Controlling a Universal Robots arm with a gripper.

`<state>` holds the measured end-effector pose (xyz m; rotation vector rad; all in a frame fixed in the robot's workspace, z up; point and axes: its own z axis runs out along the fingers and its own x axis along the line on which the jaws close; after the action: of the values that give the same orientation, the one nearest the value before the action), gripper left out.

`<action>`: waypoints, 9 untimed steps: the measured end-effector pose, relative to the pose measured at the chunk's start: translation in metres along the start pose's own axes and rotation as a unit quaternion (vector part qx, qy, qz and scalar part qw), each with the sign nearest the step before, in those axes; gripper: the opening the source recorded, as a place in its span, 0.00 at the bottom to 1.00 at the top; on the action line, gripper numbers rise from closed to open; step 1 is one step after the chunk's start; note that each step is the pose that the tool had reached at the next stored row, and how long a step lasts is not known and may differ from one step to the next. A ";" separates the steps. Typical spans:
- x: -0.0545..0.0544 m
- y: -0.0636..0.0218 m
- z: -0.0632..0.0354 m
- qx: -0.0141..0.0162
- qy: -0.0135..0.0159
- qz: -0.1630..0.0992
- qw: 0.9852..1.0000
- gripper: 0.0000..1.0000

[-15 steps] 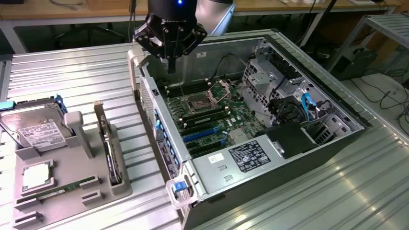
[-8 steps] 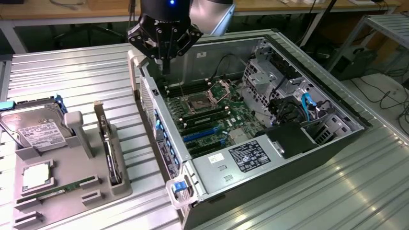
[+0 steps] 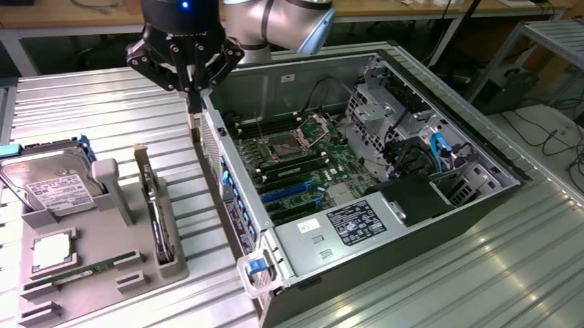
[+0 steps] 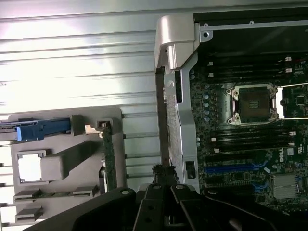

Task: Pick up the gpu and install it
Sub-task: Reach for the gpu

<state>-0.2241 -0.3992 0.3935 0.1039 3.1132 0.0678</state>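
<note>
Status: pickup not yet made, install not begun. The gpu [image 3: 157, 212] sits in its slot in the grey holder [image 3: 174, 273] on the worktop [image 3: 100, 109], toward the exterior view's left and just beside the open computer case [image 3: 301, 287]. The tool [image 3: 193, 113] hangs above the narrow gap between holder and case, up near the case's far corner. It is clear of the card and touches nothing I can make out. Its fingers look drawn together with nothing between them, though the tips are thin and dark against the case edge, so I note this with some reserve. In the wrist view the tool [image 4: 163, 180] looks down along the case's rear edge, with the gpu [image 4: 109, 159] off to one side in the holder. Inside the case the motherboard [image 3: 301, 164] is exposed, and the blue expansion slots [image 3: 283, 193] appear unoccupied. Judgement: the whole task remains, both the grasp and the seating. Orientation of the card: it stands on one long edge with its faces vertical. Its long axis lies along the worktop, roughly parallel to the case wall nearest it. The pale bracket end [image 3: 141, 158] points toward the far side, where the arm stands, and the other end points toward the near edge of the holder. Also in the holder: a hard drive [image 3: 50, 184] and a RAM stick [image 3: 87, 271], both untouched.
</note>
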 end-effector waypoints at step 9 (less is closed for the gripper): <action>0.012 -0.0008 -0.0003 0.000 0.000 -0.001 1.000 0.11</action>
<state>-0.2362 -0.3992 0.3935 0.1008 3.1133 0.0678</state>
